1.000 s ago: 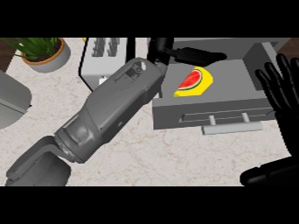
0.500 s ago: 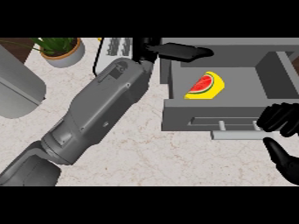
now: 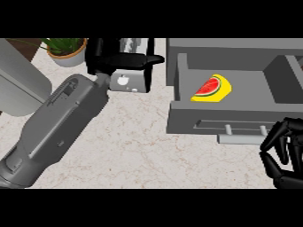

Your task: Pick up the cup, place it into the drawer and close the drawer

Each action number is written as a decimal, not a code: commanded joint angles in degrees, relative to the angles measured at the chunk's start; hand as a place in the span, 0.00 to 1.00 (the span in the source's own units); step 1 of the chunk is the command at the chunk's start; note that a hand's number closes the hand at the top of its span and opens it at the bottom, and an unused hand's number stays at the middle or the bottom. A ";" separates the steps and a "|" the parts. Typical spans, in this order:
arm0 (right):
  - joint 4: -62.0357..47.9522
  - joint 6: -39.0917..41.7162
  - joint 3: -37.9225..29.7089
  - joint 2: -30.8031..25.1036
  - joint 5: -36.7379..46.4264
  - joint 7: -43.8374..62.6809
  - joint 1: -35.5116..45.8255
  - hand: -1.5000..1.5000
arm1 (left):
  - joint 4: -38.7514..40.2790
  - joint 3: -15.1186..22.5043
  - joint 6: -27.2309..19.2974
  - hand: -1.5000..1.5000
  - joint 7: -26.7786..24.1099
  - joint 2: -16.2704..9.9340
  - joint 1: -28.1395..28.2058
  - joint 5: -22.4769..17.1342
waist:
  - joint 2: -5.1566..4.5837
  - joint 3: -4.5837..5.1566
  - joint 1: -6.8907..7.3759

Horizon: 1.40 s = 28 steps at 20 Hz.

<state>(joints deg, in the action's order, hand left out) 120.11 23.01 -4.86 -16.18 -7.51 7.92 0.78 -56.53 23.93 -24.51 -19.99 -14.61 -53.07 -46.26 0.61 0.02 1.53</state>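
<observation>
Head view: the yellow cup (image 3: 211, 89) with a watermelon print is seen lying inside the open drawer (image 3: 286, 77), whose handle (image 3: 246, 131) is met just beside the curled, empty right hand (image 3: 291, 148), while the left hand (image 3: 118, 60) is kept away, open near the toaster (image 3: 133, 82).

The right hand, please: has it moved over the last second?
Yes. The right hand came down from beside the drawer's right wall to just below its front handle, fingers now curled.

Left hand (image 3: 118, 60): up beside the toaster (image 3: 133, 79).
Drawer (image 3: 298, 84): open, right of the left hand.
Cup (image 3: 211, 88): inside drawer.
Right hand (image 3: 291, 153): curled, by drawer handle (image 3: 242, 138).
</observation>
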 commanded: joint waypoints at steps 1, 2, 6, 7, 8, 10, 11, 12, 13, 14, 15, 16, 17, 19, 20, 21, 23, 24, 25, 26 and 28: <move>-1.19 -1.45 1.33 0.27 4.04 1.88 1.89 1.00 | -11.84 -0.13 0.48 0.00 1.82 -5.27 11.56 -0.46 | -0.07 0.01 0.61; -1.67 -0.40 2.32 0.20 5.88 0.33 -0.60 1.00 | -13.61 -0.99 0.75 0.00 2.83 -8.00 12.91 -0.51 | -0.09 -0.01 0.43; -5.66 -2.92 5.58 1.98 14.22 -2.43 1.52 1.00 | -22.69 -3.44 3.30 0.00 4.03 -12.37 21.03 -1.67 | -0.29 -0.02 0.18; -4.95 -1.84 4.85 0.79 13.39 -1.37 1.71 1.00 | -24.02 -2.48 2.81 0.00 1.75 -10.36 25.10 -0.59 | -0.35 -0.01 -0.33; -4.79 -2.43 7.38 0.34 18.06 -1.87 2.33 1.00 | -24.52 -3.45 5.49 0.00 0.94 -12.30 27.40 -1.95 | -0.31 0.02 0.42; -8.32 -1.74 11.05 -1.44 26.05 -9.48 1.02 1.00 | -21.94 -4.77 6.57 0.00 2.00 -12.12 24.28 -2.15 | -0.60 -0.02 -0.39; -8.04 -0.16 9.87 -5.23 27.23 -9.26 2.35 1.00 | -26.42 -3.67 6.01 0.00 2.57 -13.61 28.16 -2.36 | -0.25 -0.02 1.21; -9.29 -1.43 11.11 -5.12 30.31 -11.06 2.64 1.00 | -23.95 -5.11 9.25 0.00 -0.38 -13.87 29.98 -2.47 | -0.59 0.01 0.38; -11.04 -2.64 12.18 -5.23 33.33 -11.16 4.90 1.00 | -24.35 -6.13 9.88 0.00 1.46 -14.75 29.28 -3.49 | -0.64 0.00 0.35; -12.42 -4.55 15.64 -3.81 37.36 -11.57 3.44 1.00 | -27.01 -6.23 8.21 0.00 2.19 -15.59 30.35 -2.87 | -0.51 -0.03 0.38; -15.08 -5.40 15.39 -4.49 38.95 -13.01 4.30 1.00 | -26.34 -7.40 12.73 0.00 -0.01 -17.10 33.75 -3.65 | -0.65 -0.01 0.56; -17.48 -6.02 13.90 -5.44 39.08 -16.04 3.57 1.00 | -29.74 -8.15 12.22 0.00 1.12 -18.41 35.63 -3.82 | -0.53 -0.05 0.20; -19.32 -8.71 17.11 -3.49 43.34 -15.57 4.53 1.00 | -28.63 -8.88 12.02 0.00 2.35 -18.30 34.12 -3.81 | -0.62 -0.05 -0.19; -29.04 -11.54 15.84 -3.23 44.81 -20.20 8.13 1.00 | -30.59 -9.21 13.08 0.00 0.33 -18.49 38.72 -3.35 | -0.74 -0.07 0.30; -32.31 -12.24 17.20 -1.52 46.66 -18.55 11.14 1.00 | -31.67 -9.58 11.07 0.00 3.35 -18.67 37.09 -3.45 | -0.74 -0.07 0.09; -31.03 -13.89 19.14 0.68 48.16 -18.07 9.53 1.00 | -31.09 -12.51 14.90 0.00 2.06 -19.71 39.39 -4.19 | -0.65 -0.03 -0.56; -35.03 -14.72 19.65 1.94 49.59 -18.16 11.23 0.00 | -30.56 -14.31 18.99 0.00 1.15 -21.21 42.30 -4.23 | -0.64 -0.02 -0.60; -36.35 -14.75 19.38 1.81 50.53 -17.39 12.04 0.00 | -23.00 -13.09 20.92 0.00 -4.07 -16.73 40.65 -1.57 | -0.78 0.00 -1.16; -39.85 -13.05 16.89 0.83 49.29 -18.92 15.21 0.00 | -28.91 -13.49 19.08 0.00 -1.67 -17.59 43.57 -1.32 | -0.67 -0.02 -0.86; -40.21 -13.85 17.89 0.16 51.44 -19.10 14.09 0.00 | -29.41 -13.39 18.32 0.00 -0.84 -17.28 43.90 -1.13 | -0.65 -0.03 -0.93; -48.75 -18.36 19.32 2.94 55.08 -20.63 16.86 0.00 | -30.65 -15.52 19.81 0.00 0.69 -18.88 44.12 -2.57 | -0.72 -0.05 -0.55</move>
<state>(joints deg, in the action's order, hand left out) 80.97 8.41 13.48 -14.99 42.93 -10.77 14.29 -85.30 10.25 -6.03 -20.05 -33.11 -11.36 -48.98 -0.08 0.00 0.93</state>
